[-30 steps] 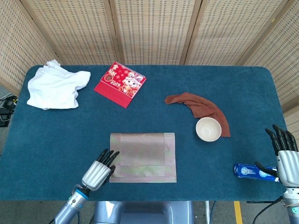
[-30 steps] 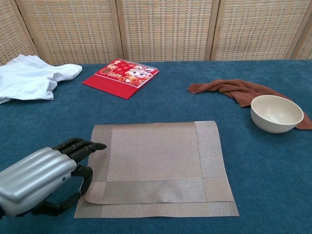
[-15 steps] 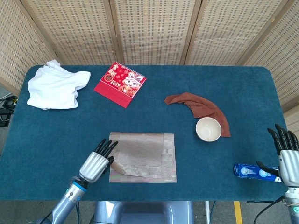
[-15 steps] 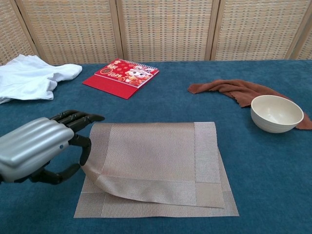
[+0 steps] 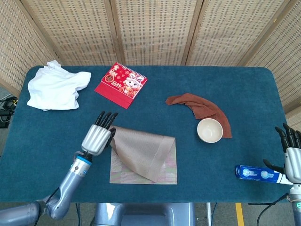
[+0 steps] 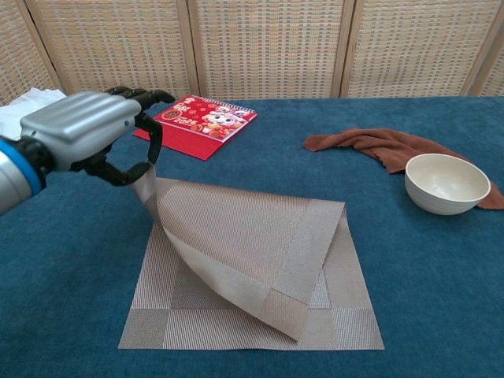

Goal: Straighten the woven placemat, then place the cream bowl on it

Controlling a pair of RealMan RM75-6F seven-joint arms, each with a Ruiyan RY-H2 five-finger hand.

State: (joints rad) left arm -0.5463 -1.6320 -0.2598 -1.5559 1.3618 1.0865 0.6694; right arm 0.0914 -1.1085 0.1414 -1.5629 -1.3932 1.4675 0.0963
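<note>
One woven placemat lies mid-desk, a corner pinched and lifted by the left robot hand. One cream bowl sits right; the right robot hand is spread, empty.

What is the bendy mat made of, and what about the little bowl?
The woven placemat looks like woven plastic or vinyl strands: fine ribbed lines, a slight sheen, and it bends in a stiff curve where the left hand lifts it. The cream bowl looks like matte ceramic or maybe plastic; its smooth, even surface doesn't settle which.
</note>
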